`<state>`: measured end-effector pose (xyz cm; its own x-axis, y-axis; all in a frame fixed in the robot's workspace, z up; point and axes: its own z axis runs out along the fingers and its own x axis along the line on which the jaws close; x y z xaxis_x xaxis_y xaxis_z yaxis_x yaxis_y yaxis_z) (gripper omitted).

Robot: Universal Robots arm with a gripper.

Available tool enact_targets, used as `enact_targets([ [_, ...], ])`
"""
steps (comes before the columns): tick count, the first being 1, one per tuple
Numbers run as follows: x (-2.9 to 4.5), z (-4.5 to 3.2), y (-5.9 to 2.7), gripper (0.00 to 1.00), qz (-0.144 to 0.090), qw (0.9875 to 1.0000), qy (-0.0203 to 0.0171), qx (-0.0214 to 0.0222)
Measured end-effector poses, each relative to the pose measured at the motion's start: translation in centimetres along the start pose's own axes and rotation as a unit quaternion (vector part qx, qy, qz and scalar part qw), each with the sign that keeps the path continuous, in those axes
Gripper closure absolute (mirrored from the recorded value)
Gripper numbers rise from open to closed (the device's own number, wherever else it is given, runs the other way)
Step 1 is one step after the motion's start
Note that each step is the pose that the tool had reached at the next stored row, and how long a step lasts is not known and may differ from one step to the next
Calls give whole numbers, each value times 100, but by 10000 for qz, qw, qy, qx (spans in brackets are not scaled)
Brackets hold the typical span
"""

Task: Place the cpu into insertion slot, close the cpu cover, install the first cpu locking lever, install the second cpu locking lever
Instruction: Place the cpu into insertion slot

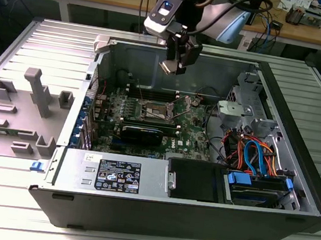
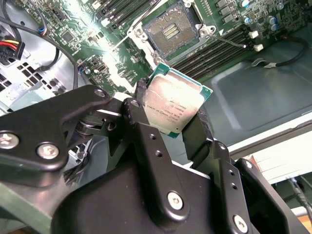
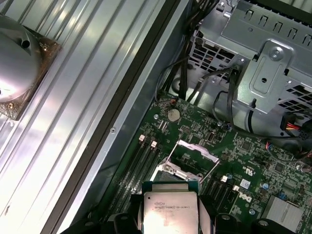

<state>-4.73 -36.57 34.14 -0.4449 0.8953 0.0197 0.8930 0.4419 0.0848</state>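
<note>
My gripper (image 1: 175, 62) hangs above the open computer case, shut on the cpu (image 1: 170, 68), a small silver-topped chip with a green edge. Both wrist views show the cpu (image 2: 176, 102) (image 3: 170, 207) pinched at its sides between the two black fingers (image 2: 140, 109). The insertion slot (image 1: 155, 111) (image 2: 170, 30) (image 3: 171, 170) lies below on the green motherboard (image 1: 191, 132), bare, with its dark centre showing. The cpu cover (image 3: 196, 147) stands tilted up at one side of the slot. A thin wire lever (image 2: 229, 41) sticks out beside the slot.
The case walls (image 1: 174, 54) ring the board. A grey drive cage (image 1: 238, 109) and orange and blue cables (image 1: 256, 152) fill the exterior view's right, a power supply (image 1: 116, 173) the front. A black card (image 1: 141, 133) sits near the slot. A grey fixture tray (image 1: 21, 109) lies left.
</note>
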Motion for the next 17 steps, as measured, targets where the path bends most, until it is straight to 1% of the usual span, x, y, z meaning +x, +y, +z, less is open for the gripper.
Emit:
enact_targets([
  [7, 4, 1, -7, 46, 291, 9996, -25, -6],
  [13, 5, 2, -9, 46, 434, 9990, -37, -9],
  [17, 4, 2, -8, 46, 445, 9990, -38, -9],
])
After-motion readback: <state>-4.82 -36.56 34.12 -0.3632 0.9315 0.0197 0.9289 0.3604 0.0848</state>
